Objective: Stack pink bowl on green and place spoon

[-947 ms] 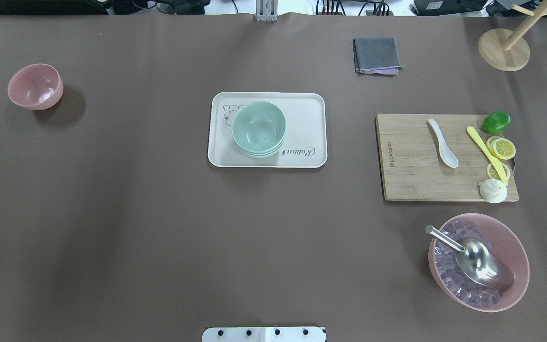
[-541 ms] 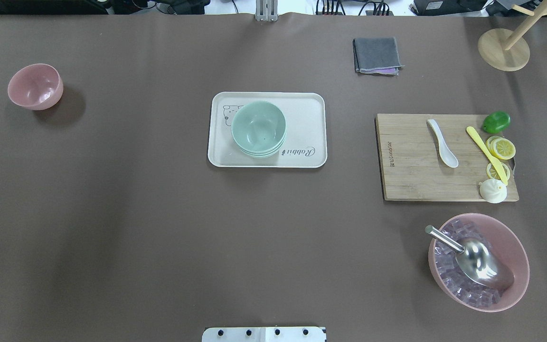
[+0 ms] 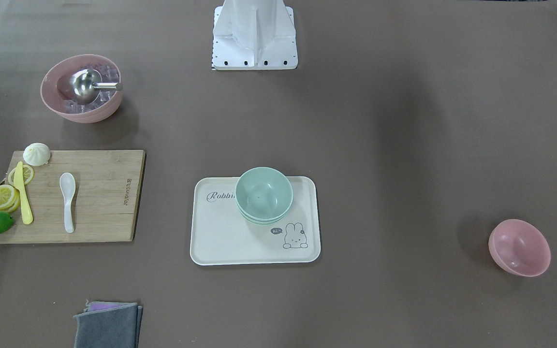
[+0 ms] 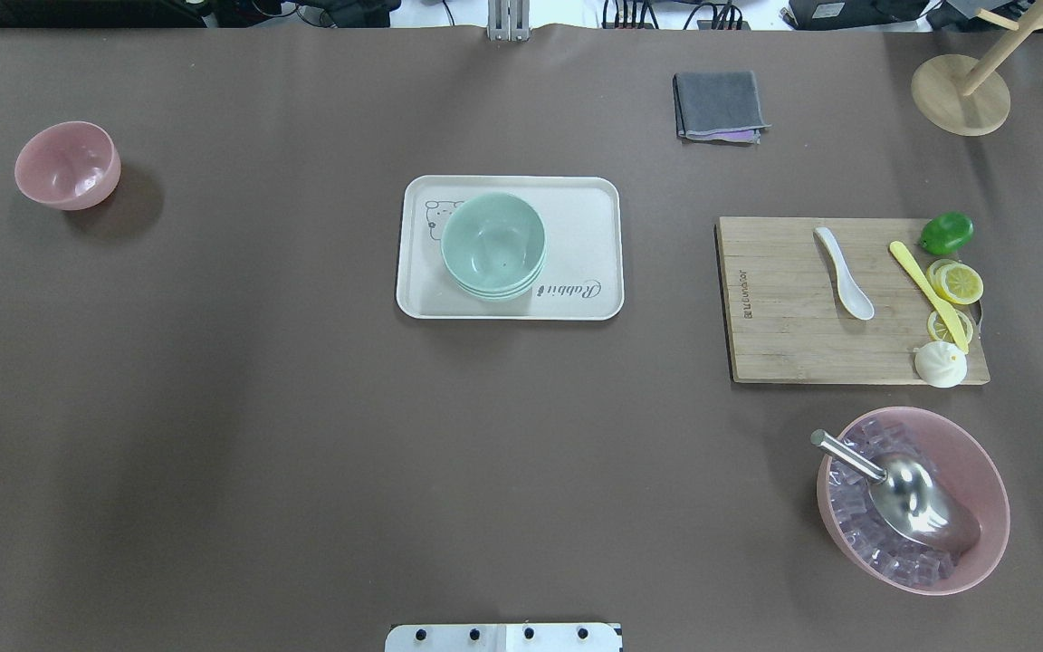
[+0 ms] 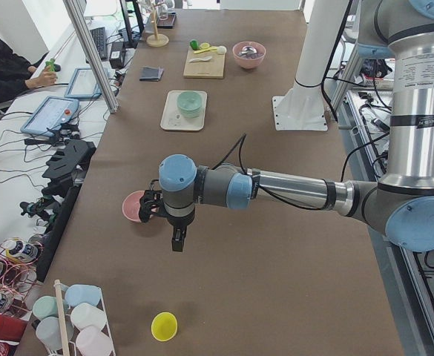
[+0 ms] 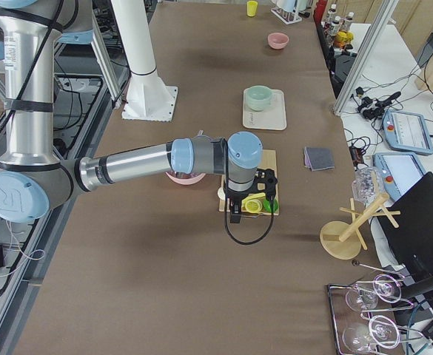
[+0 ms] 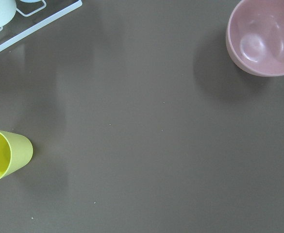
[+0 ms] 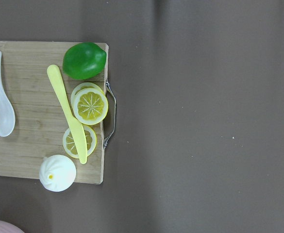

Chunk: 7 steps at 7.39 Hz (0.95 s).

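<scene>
The small pink bowl point(image 4: 67, 166) stands alone at the table's far left; it also shows in the left wrist view point(image 7: 263, 36). Stacked green bowls point(image 4: 492, 244) sit on a cream tray point(image 4: 589, 204) at the centre. A white spoon point(image 4: 844, 273) lies on a wooden cutting board point(image 4: 784, 308) at the right; it also shows in the right wrist view point(image 8: 2, 94). My left gripper point(image 5: 178, 239) hangs beside the pink bowl, seen only in the exterior left view. My right gripper point(image 6: 235, 213) hangs over the board's outer end. I cannot tell whether either is open or shut.
A lime point(image 4: 945, 233), lemon slices point(image 4: 958, 282), a yellow knife point(image 4: 927, 292) and a bun point(image 4: 940, 364) lie at the board's right end. A large pink bowl point(image 4: 983, 462) holds ice cubes and a metal scoop. A grey cloth point(image 4: 719, 105) lies at the back. A yellow cup point(image 7: 6, 155) stands near the left arm.
</scene>
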### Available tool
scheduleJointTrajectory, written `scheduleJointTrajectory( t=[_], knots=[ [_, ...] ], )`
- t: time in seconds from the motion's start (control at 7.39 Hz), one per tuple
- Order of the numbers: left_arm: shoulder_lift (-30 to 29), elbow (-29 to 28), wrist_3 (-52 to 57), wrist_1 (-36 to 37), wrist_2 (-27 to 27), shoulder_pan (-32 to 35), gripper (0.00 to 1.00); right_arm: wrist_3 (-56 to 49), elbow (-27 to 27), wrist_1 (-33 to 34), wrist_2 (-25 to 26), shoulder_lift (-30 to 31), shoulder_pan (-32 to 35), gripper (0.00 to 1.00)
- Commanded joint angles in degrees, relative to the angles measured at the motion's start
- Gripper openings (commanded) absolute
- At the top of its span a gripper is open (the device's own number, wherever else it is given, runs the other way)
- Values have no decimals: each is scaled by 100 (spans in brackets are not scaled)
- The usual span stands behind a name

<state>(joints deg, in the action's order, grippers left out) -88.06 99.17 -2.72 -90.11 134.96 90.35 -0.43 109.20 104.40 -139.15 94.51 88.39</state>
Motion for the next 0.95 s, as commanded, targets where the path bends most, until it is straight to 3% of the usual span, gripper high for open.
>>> scheduleJointTrajectory(
  t=[0.0,0.81],
  knots=[
    [78,-72,8,11,-5,8,98,139,66,-7,-16,50,-6,100],
    [78,15,18,2,-23,17,98,78,-82,-78,141,24,-50,100]
  ],
)
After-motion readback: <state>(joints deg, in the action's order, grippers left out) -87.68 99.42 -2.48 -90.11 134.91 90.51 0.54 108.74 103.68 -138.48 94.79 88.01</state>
